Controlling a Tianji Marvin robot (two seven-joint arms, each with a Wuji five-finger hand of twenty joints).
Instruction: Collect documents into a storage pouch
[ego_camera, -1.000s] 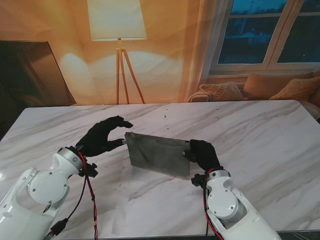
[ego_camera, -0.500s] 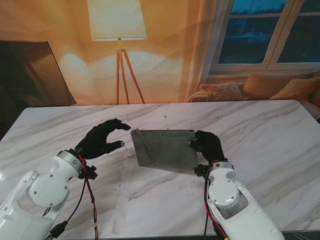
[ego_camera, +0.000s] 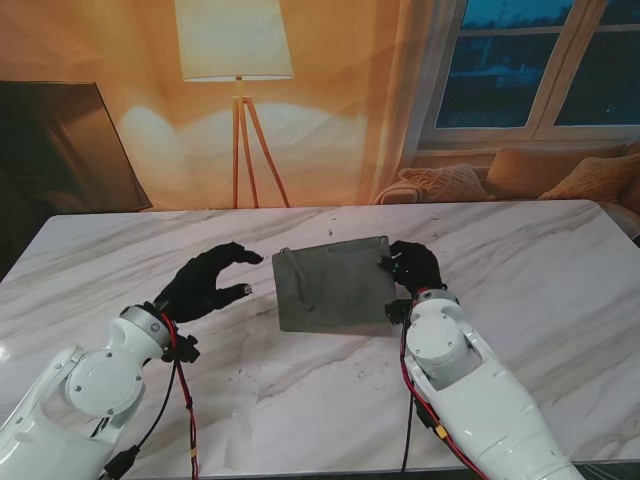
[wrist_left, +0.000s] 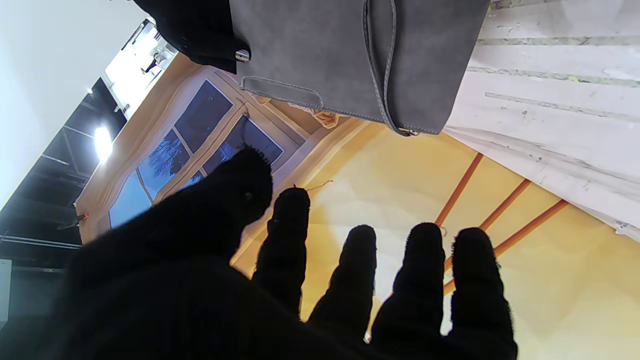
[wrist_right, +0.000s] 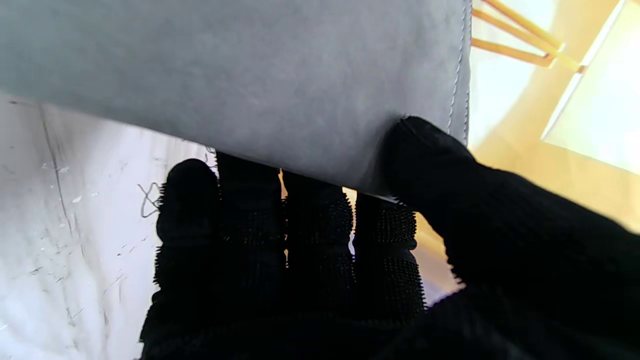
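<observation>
A flat grey suede pouch (ego_camera: 332, 286) is held up off the marble table (ego_camera: 520, 270) near its middle. My right hand (ego_camera: 412, 270) is shut on the pouch's right edge; in the right wrist view the thumb presses one face of the pouch (wrist_right: 250, 70) and the other fingers (wrist_right: 320, 225) lie behind it. My left hand (ego_camera: 208, 281) hovers to the pouch's left, open, fingers spread, a short gap from its edge. The left wrist view shows the pouch (wrist_left: 350, 55) with a stitched flap seam, beyond my left hand (wrist_left: 280, 280). No documents are visible.
A floor lamp (ego_camera: 236, 60) stands behind the table's far edge. A dark panel (ego_camera: 60, 150) leans at the far left and a sofa with cushions (ego_camera: 520, 175) sits under the window at the far right.
My right hand has lifted and swung the pouch farther from me, turning its face more toward the stand camera. The left hand has stayed almost still, drifting slightly nearer me.
</observation>
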